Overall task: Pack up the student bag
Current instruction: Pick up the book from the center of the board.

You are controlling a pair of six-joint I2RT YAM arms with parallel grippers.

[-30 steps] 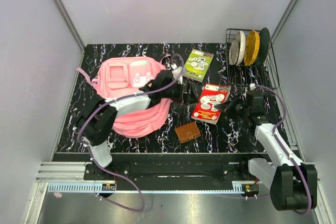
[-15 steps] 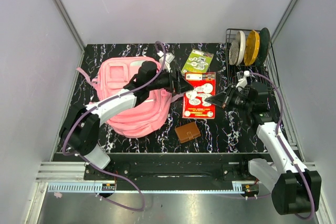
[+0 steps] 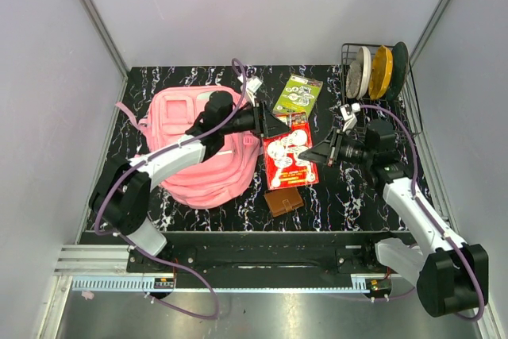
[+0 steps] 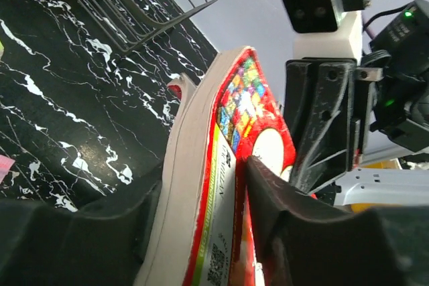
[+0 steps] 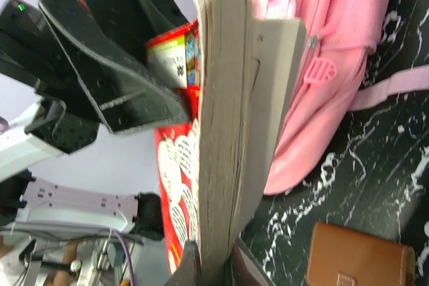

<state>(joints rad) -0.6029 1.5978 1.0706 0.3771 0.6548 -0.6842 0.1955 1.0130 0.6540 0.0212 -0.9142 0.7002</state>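
Top view looks down on the table (image 3: 333, 196); wrist views face each other closely, sharing the book (image 3: 290, 156).

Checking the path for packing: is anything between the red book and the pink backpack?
No loose thing. Only the left arm lies across the backpack, the left claw gripping the red book. The brown wallet sits aside, toward the front.

Open marble tabletop (image 3: 349, 192) right of brown wallet (image 3: 283, 201); red book (image 3: 290, 156) mid-table, pink backpack (image 3: 171, 113) (bulky) leftward.
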